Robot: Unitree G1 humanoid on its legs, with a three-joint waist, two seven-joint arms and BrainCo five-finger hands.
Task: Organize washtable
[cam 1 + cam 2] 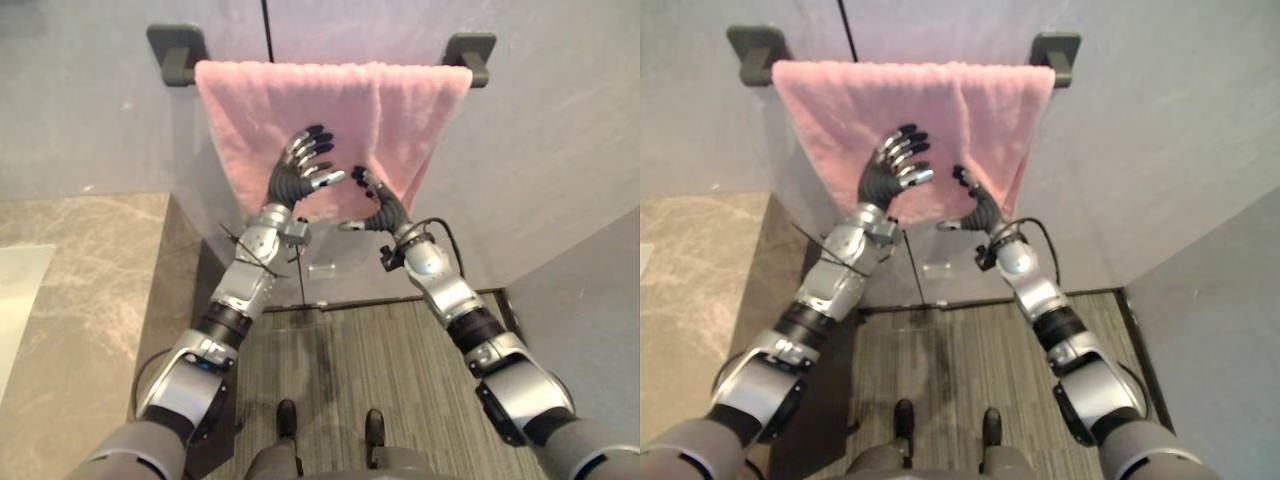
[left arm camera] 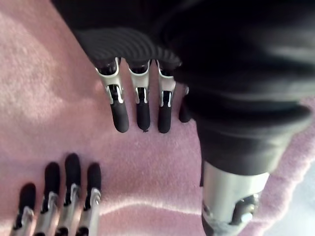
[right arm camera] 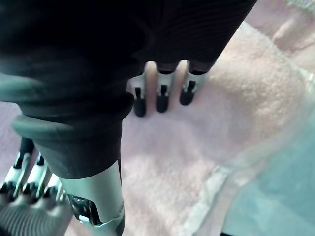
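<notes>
Pressing the left robot hand (image 1: 296, 178), fingers straight and spread, flat on the pink fluffy terry towel (image 1: 330, 105) hung between two dark wall brackets (image 1: 176, 50). Touching the towel's lower part with the right robot hand (image 1: 385, 210), likewise released.

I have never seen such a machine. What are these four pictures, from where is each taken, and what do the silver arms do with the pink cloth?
This is a humanoid robot seen through its own cameras. The two wide pictures come from its head, looking down along both arms. The two close ones come from its wrists, looking along the fingers. A pink towel hangs over a rail with dark brackets on the grey wall; a stone counter lies at the robot's left. The left hand and the right hand rest against the towel with straight fingers. Neither grips it: nothing is held.
</notes>
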